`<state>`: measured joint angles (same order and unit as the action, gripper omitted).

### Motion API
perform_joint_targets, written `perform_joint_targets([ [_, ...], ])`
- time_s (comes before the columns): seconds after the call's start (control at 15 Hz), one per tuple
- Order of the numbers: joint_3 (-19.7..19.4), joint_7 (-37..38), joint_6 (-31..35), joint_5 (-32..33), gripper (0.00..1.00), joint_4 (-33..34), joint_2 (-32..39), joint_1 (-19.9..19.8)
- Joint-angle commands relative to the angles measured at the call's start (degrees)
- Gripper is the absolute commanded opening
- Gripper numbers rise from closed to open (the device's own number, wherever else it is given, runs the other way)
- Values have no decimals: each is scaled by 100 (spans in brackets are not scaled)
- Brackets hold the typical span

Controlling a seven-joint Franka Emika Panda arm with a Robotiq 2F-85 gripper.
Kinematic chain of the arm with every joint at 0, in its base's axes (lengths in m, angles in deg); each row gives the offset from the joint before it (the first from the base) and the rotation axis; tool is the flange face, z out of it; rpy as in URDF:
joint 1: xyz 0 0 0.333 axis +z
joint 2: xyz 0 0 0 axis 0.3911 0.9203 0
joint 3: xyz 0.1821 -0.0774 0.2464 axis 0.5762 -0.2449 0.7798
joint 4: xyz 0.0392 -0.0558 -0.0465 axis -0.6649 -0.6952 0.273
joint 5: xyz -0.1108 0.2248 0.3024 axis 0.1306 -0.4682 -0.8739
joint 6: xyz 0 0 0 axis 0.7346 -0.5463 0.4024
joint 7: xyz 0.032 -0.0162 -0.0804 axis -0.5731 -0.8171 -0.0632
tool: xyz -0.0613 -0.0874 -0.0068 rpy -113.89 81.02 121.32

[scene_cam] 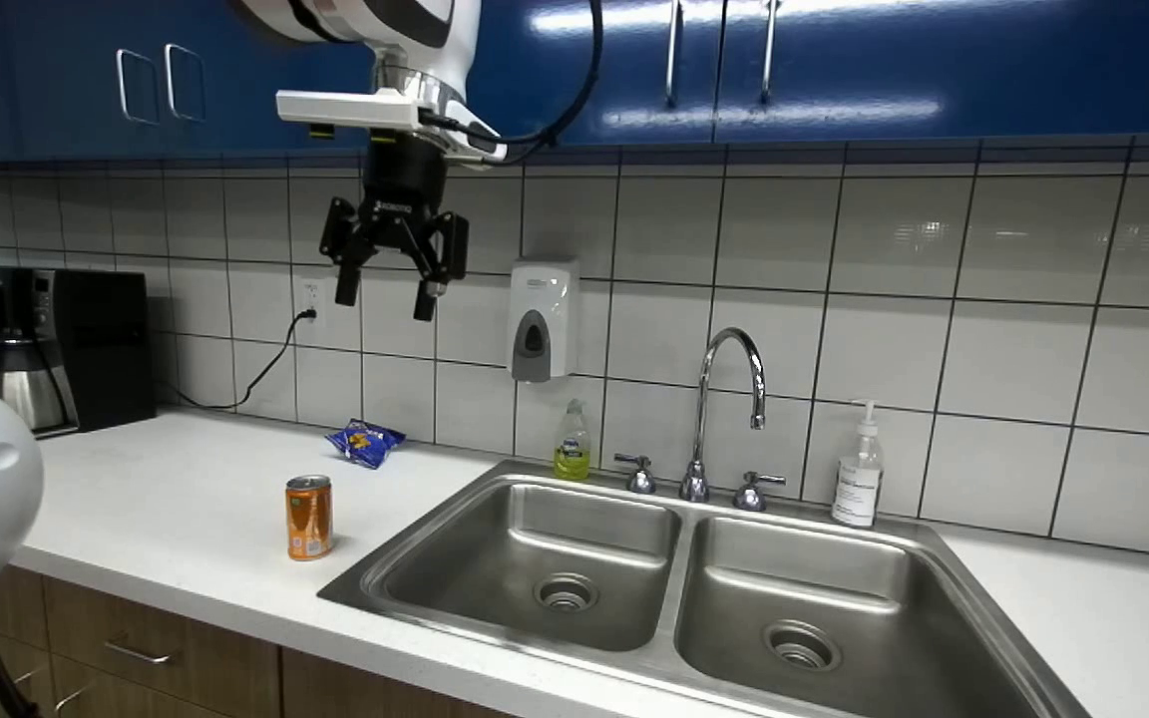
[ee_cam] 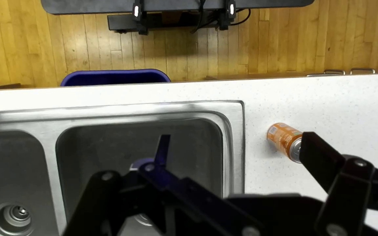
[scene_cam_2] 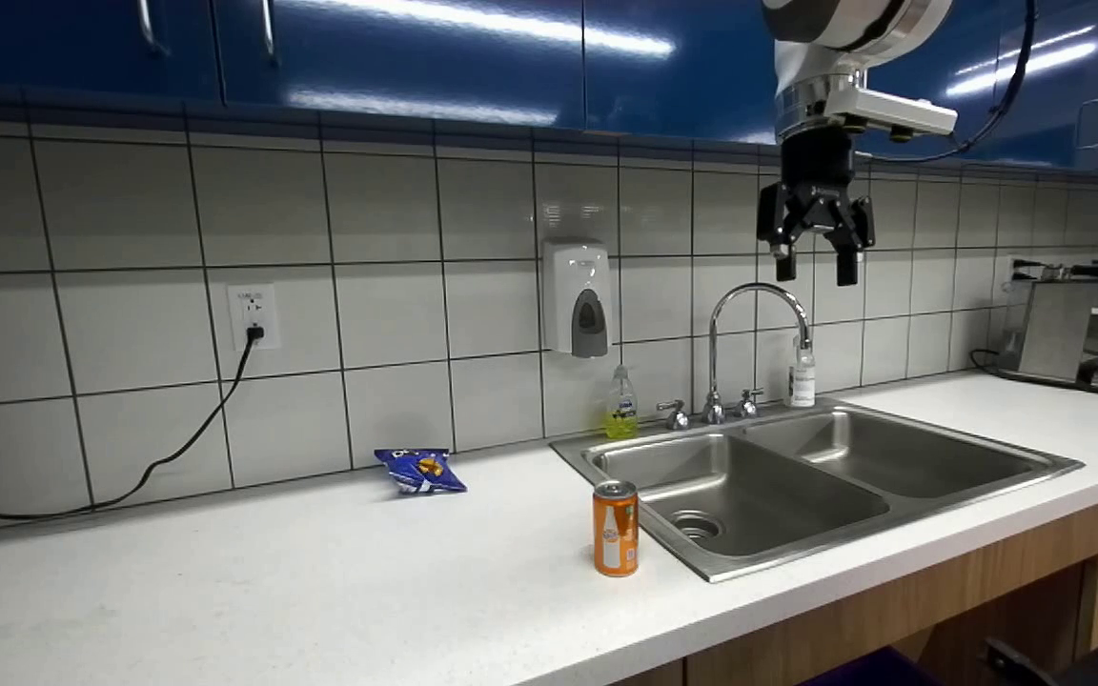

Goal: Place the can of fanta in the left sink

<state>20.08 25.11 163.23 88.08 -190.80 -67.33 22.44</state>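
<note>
- Your jaws hang spread, empty, high up: likely clearance for your descent.
- Can of fanta (scene_cam: 309, 519) stands upright on the surface (scene_cam: 166, 489) beside the left sink (scene_cam: 485, 573), probably to suit your short carry.

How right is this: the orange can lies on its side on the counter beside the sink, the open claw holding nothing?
Only "on its side" is wrong: both exterior views show the orange can upright, on the counter beside the sink; the open claw holds nothing.
</note>
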Motion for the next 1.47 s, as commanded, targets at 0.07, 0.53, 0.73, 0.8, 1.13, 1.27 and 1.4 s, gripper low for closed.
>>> perform_joint_targets([
  [0.07,141,-352,540,-250,100,-416,-207,215],
  [0.53,483,-687,1247,-332,100,-937,135,726],
  [0.73,580,-766,1561,-350,100,-1069,460,876],
  [0.8,604,-779,1672,-353,100,-1091,576,905],
  [1.13,619,-844,2316,-459,100,-1025,1337,958],
  [1.27,633,-872,2591,-524,100,-990,1679,944],
  [1.4,667,-847,2796,-547,100,-946,1975,928],
])
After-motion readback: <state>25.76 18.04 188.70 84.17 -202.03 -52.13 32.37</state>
